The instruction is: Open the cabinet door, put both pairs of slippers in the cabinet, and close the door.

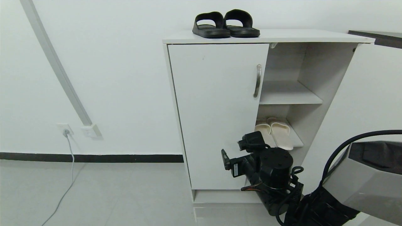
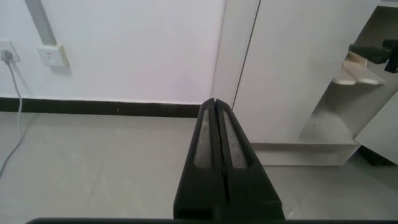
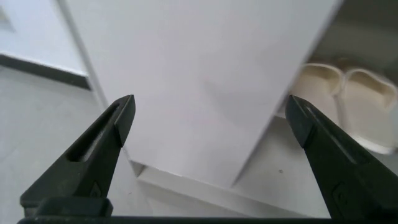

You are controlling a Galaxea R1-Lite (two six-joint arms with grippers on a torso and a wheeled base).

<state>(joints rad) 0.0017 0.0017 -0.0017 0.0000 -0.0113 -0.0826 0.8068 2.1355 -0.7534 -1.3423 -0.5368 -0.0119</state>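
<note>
The right pincer point(image 3: 210, 106) gaped wide and empty, low before the cabinet's point(image 1: 314, 36) shut left door point(image 1: 216, 119). The right door point(image 1: 364, 103) stood open. Cream slippers point(image 1: 278, 133) lay on the lower shelf point(image 1: 297, 140), and black slippers point(image 1: 225, 24) sat on the cabinet top. The left pincer point(image 2: 214, 109) was closed, holding nothing.

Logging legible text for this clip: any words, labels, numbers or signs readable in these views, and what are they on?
No readable text in any view.
cabinet door: plain white, no label or number.
black slippers on the cabinet top: no print visible.
cream slippers on the lower shelf: no print visible.
wall sockets: any markings are too small to read.
</note>
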